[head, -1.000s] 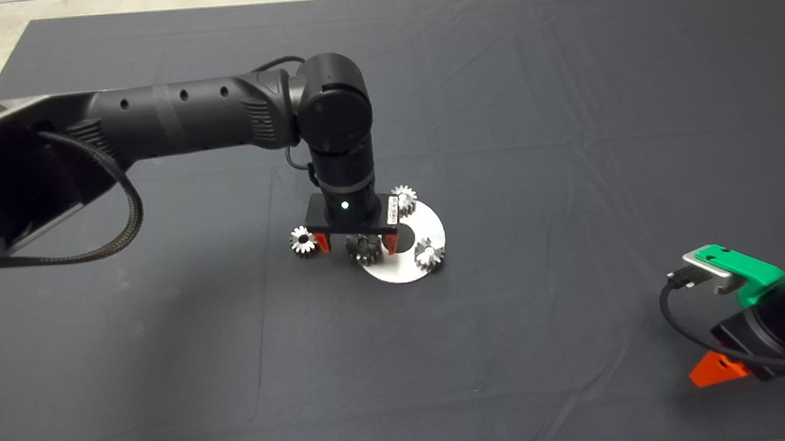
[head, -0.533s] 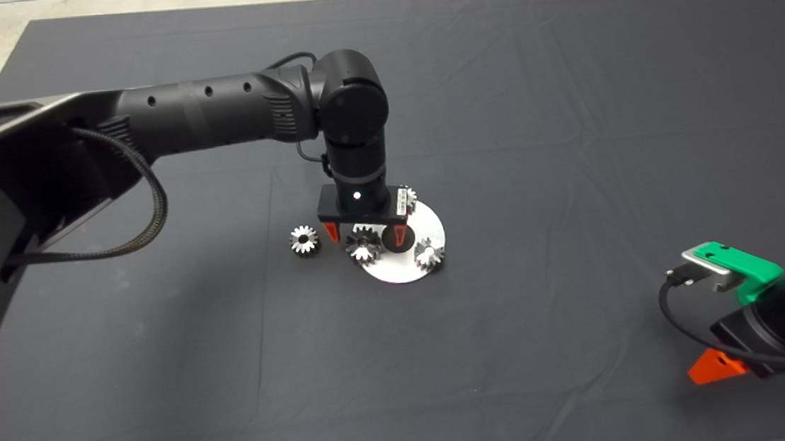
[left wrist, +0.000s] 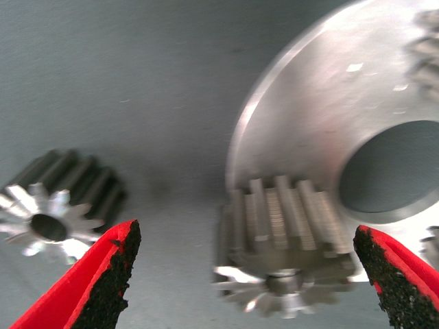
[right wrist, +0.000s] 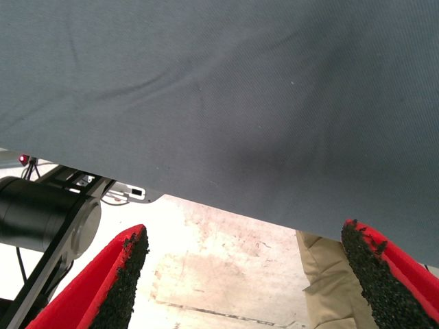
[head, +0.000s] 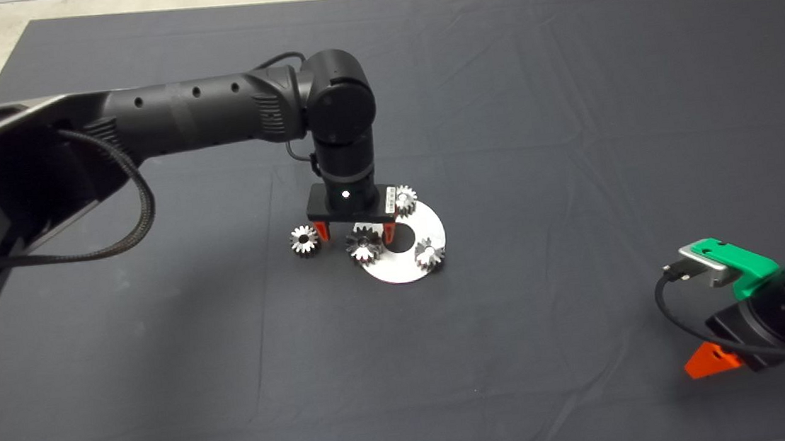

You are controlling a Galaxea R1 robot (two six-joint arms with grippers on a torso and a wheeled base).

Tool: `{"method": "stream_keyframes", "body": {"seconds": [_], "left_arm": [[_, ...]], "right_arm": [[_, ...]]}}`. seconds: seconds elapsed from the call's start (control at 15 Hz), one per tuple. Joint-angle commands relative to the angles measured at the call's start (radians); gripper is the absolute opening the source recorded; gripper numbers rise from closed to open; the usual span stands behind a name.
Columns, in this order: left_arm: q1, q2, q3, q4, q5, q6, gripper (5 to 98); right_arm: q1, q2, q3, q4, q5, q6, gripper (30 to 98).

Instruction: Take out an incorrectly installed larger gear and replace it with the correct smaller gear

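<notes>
A steel disc [head: 397, 270] with a round centre hole lies on the mat. The larger gear [head: 364, 244] stands on the disc's left edge. Two smaller look-alike gears [head: 404, 199] [head: 429, 253] stand on the disc's far and right parts. The smaller gear [head: 303, 240] lies loose on the mat left of the disc. My left gripper [head: 354, 232] is open just above the larger gear, one finger on each side of it. The left wrist view shows the larger gear [left wrist: 281, 240] between the pads [left wrist: 113, 274], the disc [left wrist: 309, 116] and the loose gear [left wrist: 55, 205].
My right gripper [head: 714, 359] waits open at the lower right edge of the mat. Its wrist view shows its fingers [right wrist: 123, 274], the mat's edge, pale floor and a beige trouser leg [right wrist: 333, 281]. Bare mat surrounds the disc.
My left gripper swung a little right over the disc's hole, then came back left and now straddles the larger gear. The right gripper drifted slightly left.
</notes>
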Motion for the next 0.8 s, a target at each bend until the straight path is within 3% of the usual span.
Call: {"method": "stream_keyframes", "body": {"seconds": [0.0, 0.33, 0.73], "left_arm": [[-0.012, 0.0, 0.036, 0.005, 0.053, -0.018, 78.7], [-0.006, 0.007, 0.036, 0.004, 0.051, -0.014, 76.2], [0.002, 0.007, 0.029, 0.005, 0.05, -0.008, 63.0]], "right_arm": [[0.018, 0.006, -0.007, 0.036, -0.088, 0.005, 74.4], [0.023, 0.003, -0.006, 0.041, -0.088, 0.004, 74.4], [0.023, 0.006, -0.007, 0.04, -0.088, 0.004, 74.4]]}}
